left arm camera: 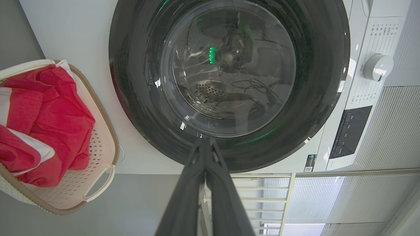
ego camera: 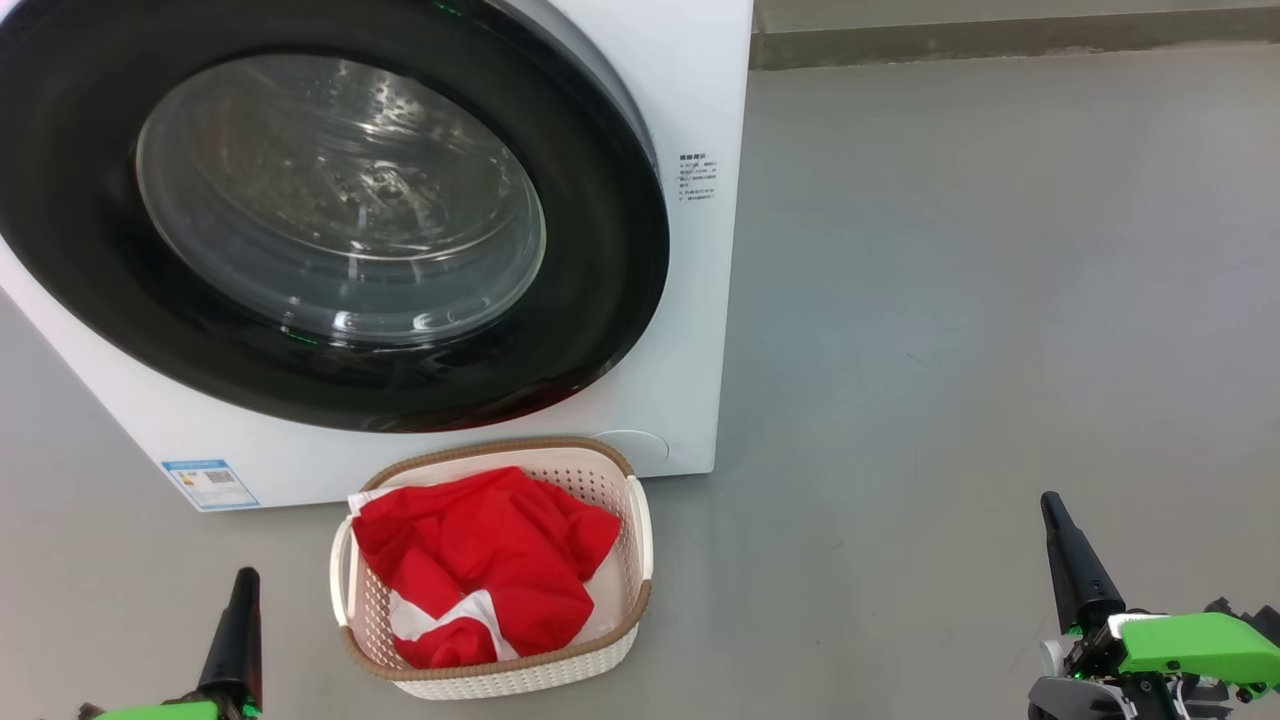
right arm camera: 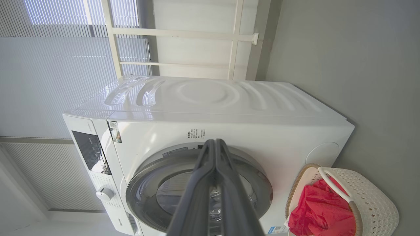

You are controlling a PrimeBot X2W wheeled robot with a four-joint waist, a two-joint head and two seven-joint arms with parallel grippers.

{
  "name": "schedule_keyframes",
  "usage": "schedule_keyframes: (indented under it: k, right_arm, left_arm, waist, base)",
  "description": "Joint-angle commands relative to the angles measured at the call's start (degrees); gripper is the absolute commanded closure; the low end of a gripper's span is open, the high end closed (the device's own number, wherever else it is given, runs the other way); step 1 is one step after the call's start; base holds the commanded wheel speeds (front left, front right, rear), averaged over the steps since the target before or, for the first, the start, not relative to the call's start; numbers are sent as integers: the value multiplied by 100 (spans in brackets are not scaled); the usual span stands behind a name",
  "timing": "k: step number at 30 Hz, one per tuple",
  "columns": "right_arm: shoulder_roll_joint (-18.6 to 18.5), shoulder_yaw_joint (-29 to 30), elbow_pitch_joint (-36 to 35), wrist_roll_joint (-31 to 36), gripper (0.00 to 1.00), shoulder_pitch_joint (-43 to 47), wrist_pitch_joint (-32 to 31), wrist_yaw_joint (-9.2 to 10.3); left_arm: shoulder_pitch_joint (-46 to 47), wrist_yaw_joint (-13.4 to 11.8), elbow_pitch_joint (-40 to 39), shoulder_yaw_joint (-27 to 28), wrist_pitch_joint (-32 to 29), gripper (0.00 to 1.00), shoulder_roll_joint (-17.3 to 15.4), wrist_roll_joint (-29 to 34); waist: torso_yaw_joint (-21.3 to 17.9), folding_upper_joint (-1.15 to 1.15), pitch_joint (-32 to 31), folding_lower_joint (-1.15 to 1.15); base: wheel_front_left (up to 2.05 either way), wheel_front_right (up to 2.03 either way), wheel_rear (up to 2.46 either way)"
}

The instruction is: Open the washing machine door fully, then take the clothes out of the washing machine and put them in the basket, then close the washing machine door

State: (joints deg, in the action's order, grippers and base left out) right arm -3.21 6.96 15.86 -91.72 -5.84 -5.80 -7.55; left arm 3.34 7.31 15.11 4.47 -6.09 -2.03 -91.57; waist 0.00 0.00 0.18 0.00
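The washing machine [ego camera: 690,90] is a white box with its round black-rimmed door [ego camera: 330,210] lying flat against the front. Through the glass, the steel drum [left arm camera: 210,93] shows no fabric. On the grey floor just before the machine stands the cream basket [ego camera: 640,530], holding red clothes [ego camera: 490,560] with white trim. My left gripper [ego camera: 245,580] sits shut at the lower left, left of the basket, holding nothing. At the lower right my right gripper [ego camera: 1050,505] is shut and empty, well away from the basket. Both pairs of fingers [left arm camera: 205,154] [right arm camera: 215,154] point toward the door.
A blue label [ego camera: 210,484] sits on the machine's lower left front. The control panel and dial [left arm camera: 377,67] lie beside the door. Behind the machine are white blinds and a window frame [right arm camera: 131,32]. Grey floor [ego camera: 1000,300] stretches to the right.
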Motion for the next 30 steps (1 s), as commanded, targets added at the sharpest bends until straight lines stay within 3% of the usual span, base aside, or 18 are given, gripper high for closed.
schedule_keyframes:
  k: [1,30]
  right_arm:
    - [2,-83,-186,-77,100,-30,-38,6]
    - [13,-67,-185,-63,100,-32,-51,6]
  left_arm:
    - [285,18,-104,202,-37,100,-92,-62]
    - [285,18,-105,206,-40,100,-89,-59]
  waist:
    - [0,0,0,0]
    - [0,0,0,0]
  base:
    - [0,0,0]
    - [0,0,0]
